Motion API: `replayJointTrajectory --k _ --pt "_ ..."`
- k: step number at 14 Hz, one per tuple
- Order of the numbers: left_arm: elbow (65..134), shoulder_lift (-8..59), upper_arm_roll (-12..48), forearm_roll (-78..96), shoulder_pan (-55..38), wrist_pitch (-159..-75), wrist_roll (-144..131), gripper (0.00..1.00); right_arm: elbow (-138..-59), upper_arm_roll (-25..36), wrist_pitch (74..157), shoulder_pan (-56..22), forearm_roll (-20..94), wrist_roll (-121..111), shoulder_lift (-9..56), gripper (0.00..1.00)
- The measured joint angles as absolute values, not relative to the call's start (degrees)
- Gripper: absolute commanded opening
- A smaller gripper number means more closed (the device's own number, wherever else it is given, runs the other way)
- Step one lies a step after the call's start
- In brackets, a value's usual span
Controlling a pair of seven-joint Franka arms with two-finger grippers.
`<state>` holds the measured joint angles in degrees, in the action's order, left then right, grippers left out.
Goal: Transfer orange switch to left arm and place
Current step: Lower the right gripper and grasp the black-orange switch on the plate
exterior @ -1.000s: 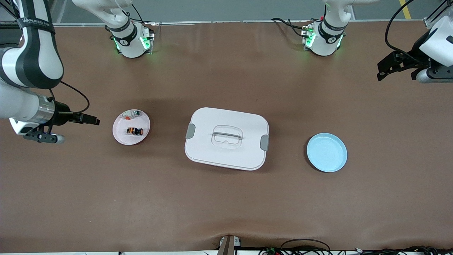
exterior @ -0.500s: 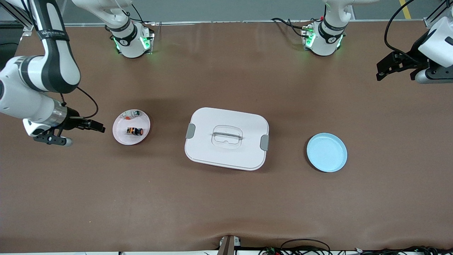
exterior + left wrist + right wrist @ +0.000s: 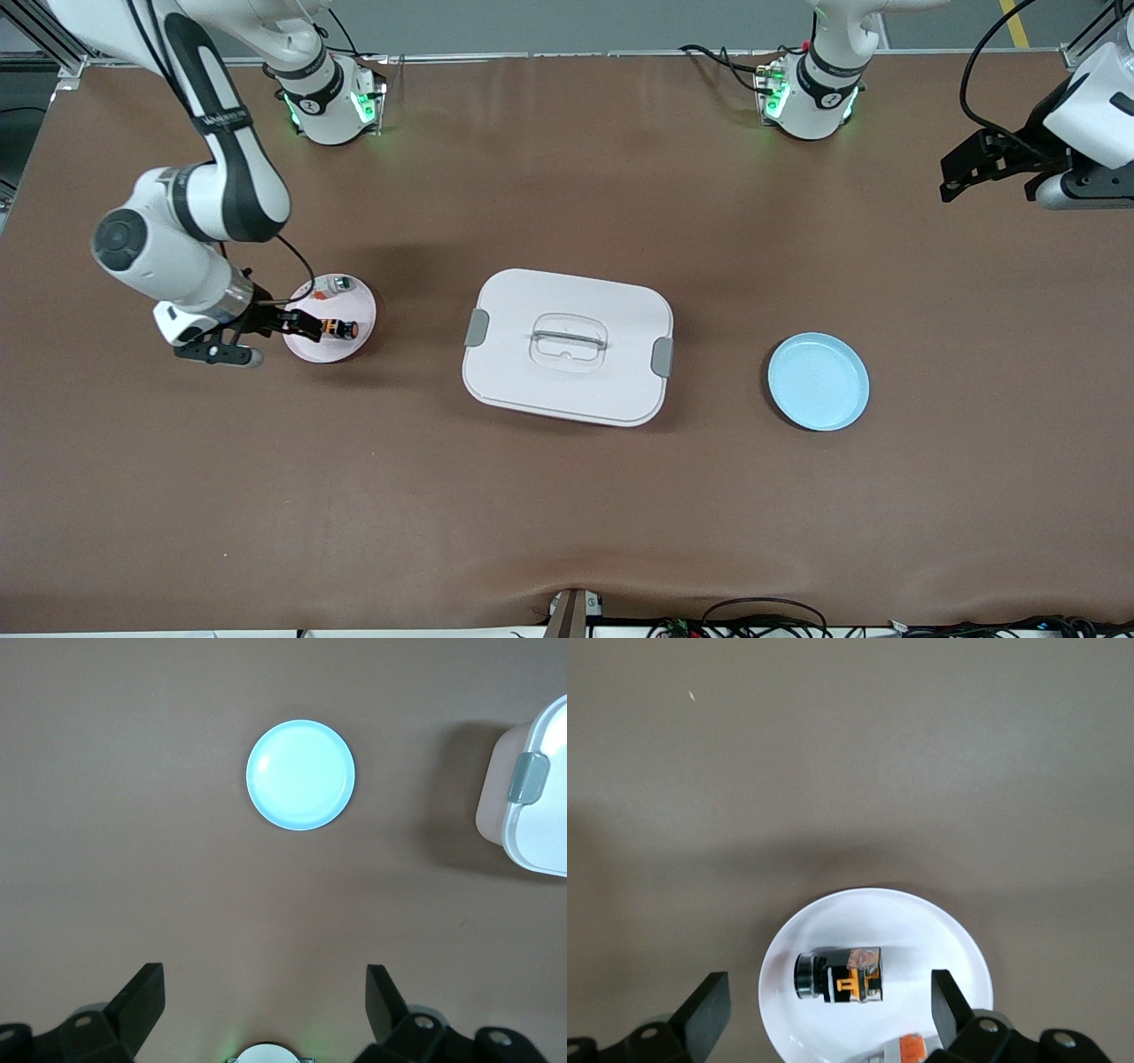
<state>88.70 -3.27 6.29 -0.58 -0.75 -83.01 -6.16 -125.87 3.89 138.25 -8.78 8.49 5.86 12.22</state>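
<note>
- Since half a second ago your right gripper [image 3: 297, 324] has swung in from the table's right-arm end; it now hangs over the edge of the pink-white plate [image 3: 306, 347].
- Its fingers [image 3: 709, 1010] stand spread apart, holding nothing, either side of the orange switch [image 3: 840, 975] in the right wrist view.
- The orange switch [image 3: 338, 329] lies on its side on that plate, unmoved, beside a whitish-clear part [image 3: 337, 284].
- That part is mostly cut off at the right wrist picture's edge.
- The box [image 3: 567, 346], latched at mid-table, and the blue plate [image 3: 818, 382] toward the left arm's end have not shifted.
- Your left gripper [image 3: 961, 173] waits above the table's left-arm end, barely moved; its fingers [image 3: 142, 1003] are spread, grasping nothing.
</note>
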Motion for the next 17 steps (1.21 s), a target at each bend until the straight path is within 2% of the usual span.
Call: replayJointTrajectory --k 17 --pt "88.7 -2.7 7.0 -0.6 -0.8 -83.0 -6.2 1.00 -130.2 3.9 149.9 -11.7 8.0 6.1 20.4 1.00"
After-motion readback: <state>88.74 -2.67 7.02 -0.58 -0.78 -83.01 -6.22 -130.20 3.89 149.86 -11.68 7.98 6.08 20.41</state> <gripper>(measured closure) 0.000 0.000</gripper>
